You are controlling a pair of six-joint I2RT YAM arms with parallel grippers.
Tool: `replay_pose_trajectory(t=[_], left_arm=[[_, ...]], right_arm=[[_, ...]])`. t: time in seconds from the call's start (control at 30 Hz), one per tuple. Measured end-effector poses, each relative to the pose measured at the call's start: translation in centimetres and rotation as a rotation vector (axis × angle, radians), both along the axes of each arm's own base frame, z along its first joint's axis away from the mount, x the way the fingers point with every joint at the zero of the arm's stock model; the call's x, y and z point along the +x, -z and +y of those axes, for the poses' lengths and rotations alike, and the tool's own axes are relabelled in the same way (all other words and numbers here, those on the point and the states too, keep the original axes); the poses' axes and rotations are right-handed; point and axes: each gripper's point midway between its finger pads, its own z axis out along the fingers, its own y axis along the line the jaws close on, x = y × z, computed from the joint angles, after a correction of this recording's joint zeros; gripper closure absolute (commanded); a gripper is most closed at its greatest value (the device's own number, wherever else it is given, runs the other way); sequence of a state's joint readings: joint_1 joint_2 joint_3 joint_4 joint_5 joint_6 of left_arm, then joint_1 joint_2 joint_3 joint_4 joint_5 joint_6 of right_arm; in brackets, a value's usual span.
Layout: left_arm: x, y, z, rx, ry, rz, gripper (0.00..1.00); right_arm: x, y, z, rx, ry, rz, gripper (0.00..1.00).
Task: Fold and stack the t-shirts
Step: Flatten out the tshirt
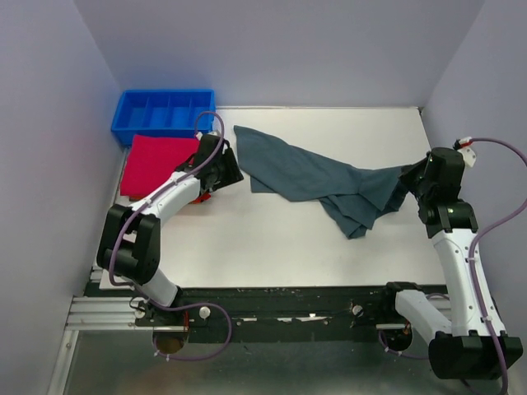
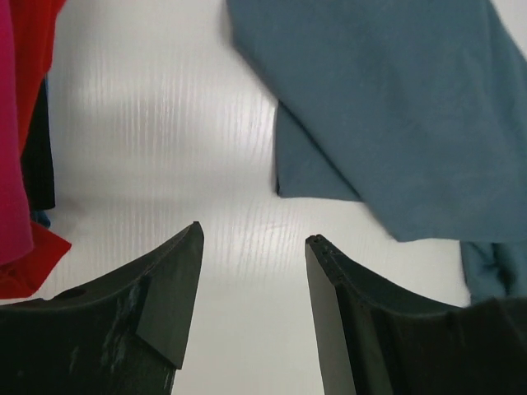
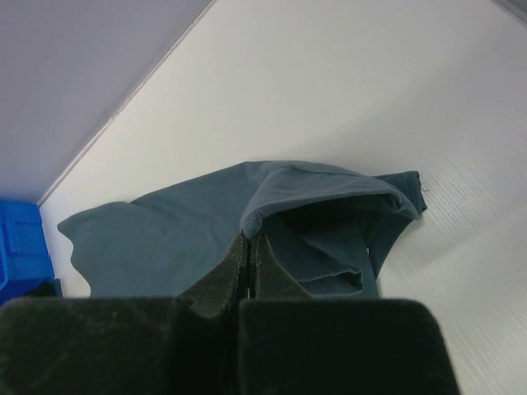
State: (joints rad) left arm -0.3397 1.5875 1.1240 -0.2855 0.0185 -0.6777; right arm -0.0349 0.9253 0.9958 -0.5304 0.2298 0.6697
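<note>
White table (image 1: pixel 272 247) with grey-blue t-shirt (image 1: pixel 305 173), red t-shirt (image 1: pixel 156 160), blue tray (image 1: pixel 156 132).

Crumpled grey-blue shirt (image 1: pixel 300 174) spread across table (image 1: pixel 272 247); red shirt (image 1: pixel 154 161) just beside blue tray (image 1: pixel 165 130).

The top external camera looks steeply down from above and behind the arm bases, taking in the whole table (image 1: pixel 272 247). Each wrist camera sits low and close, looking forward past the left gripper (image 2: pixel 254 240) or right gripper (image 3: pixel 249 243). All three views share the grey-blue t-shirt (image 1: pixel 305 177); the right wrist's also catches the blue tray (image 1: pixel 165 111).
</note>
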Motion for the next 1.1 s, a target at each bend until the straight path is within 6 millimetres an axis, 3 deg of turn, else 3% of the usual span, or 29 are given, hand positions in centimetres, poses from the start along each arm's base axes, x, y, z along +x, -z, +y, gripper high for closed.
replay_pose_trajectory(t=[0.13,0.3,0.5,0.63,0.83,1.1], left_arm=[[-1.8,2.3,-0.3,0.024,0.029,0.052,0.32],[-1.1,2.8,-2.0,0.020,0.065,0.035,0.32],[-1.0,6.5,-4.0,0.025,0.104,0.100,0.33],[-0.6,7.6,-4.8,0.038,0.115,0.122,0.34],[0.3,8.0,-6.2,0.038,0.129,0.123,0.44],[0.3,9.5,-6.3,0.051,0.116,0.149,0.63]], right_arm=[[-0.1,0.5,0.2,0.011,-0.006,-0.010,0.99],[-0.1,1.5,0.4,0.021,-0.014,-0.003,0.99],[0.0,1.2,0.7,0.032,-0.021,-0.027,0.99],[0.1,0.7,0.8,0.041,-0.023,-0.048,0.99],[0.2,0.5,0.8,0.043,-0.024,-0.058,0.99],[0.1,0.7,0.8,0.048,-0.022,-0.062,0.99]])
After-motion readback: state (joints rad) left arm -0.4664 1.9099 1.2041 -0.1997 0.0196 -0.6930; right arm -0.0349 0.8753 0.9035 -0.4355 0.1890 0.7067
